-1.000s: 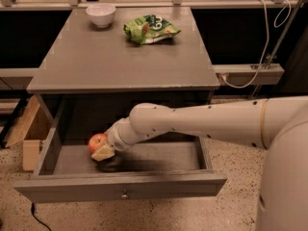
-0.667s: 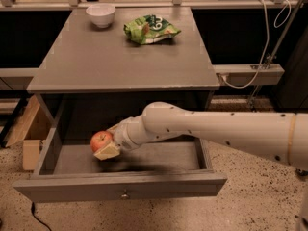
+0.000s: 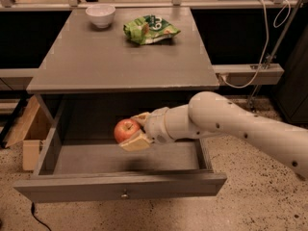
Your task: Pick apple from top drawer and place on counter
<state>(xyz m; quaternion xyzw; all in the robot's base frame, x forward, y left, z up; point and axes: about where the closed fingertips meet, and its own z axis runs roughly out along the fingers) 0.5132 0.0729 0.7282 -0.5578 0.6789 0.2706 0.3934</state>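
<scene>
In the camera view, the white arm [image 3: 231, 126] reaches in from 3 o'clock, and its gripper [image 3: 134, 130] sits over the open top drawer [image 3: 120, 186], fingers closed around the apple [image 3: 125, 130]. One finger lies above the fruit and one below. The apple hangs clear of the drawer floor, with a shadow under it, just below the front edge of the counter [image 3: 120, 57]. On the counter, a white bowl [image 3: 100, 15] stands at 11 o'clock and a green snack bag [image 3: 150, 29] lies near 12. A cardboard box [image 3: 29, 134] leans by the cabinet at 9 o'clock.
</scene>
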